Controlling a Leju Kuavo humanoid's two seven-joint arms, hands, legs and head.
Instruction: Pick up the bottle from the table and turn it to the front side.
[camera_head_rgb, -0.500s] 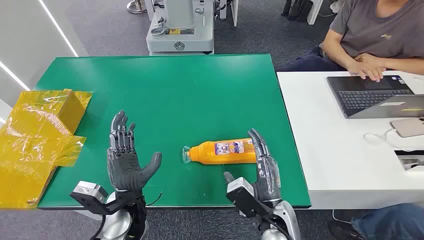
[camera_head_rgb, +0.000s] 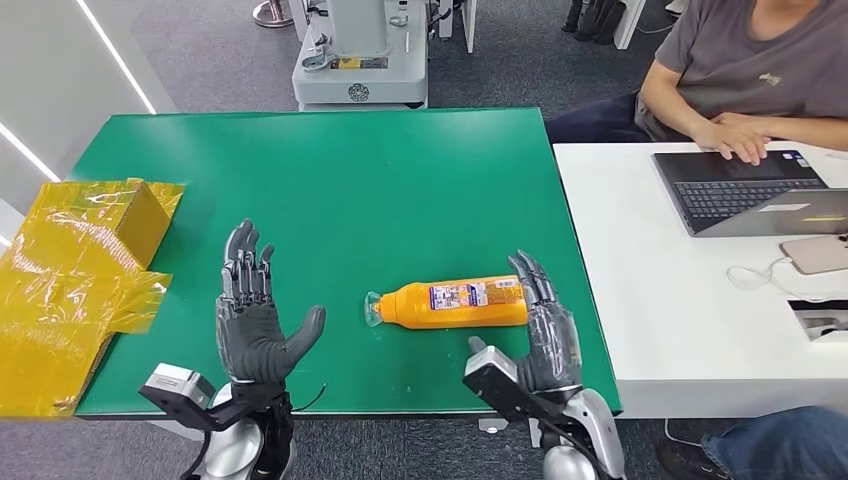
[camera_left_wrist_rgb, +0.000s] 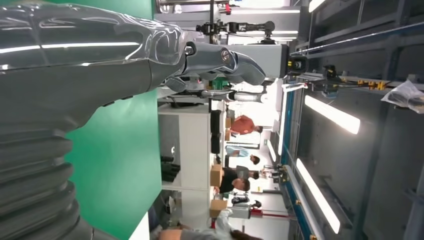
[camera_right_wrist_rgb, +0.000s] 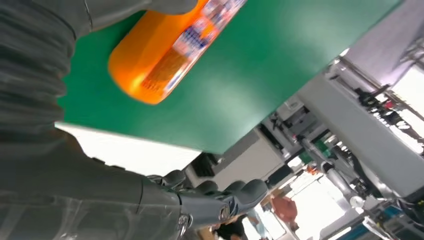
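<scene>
The orange bottle (camera_head_rgb: 455, 303) lies on its side on the green table (camera_head_rgb: 330, 190), its long axis running across the table from the robot's left to its right. Its clear cap end points toward the left hand (camera_head_rgb: 252, 320) and its flat base toward the right hand (camera_head_rgb: 545, 330). A white and blue label panel faces up; its print is too small to read, and the close right wrist view blurs it, so no brand can be made out.

The right hand's fingertips (camera_head_rgb: 522, 266) stand well above the base, not touching it. Its fingers are straight and slightly apart, holding nothing. The left hand stands well apart from the cap, palm toward the bottle, fingers upright and spread, thumb out.
</scene>
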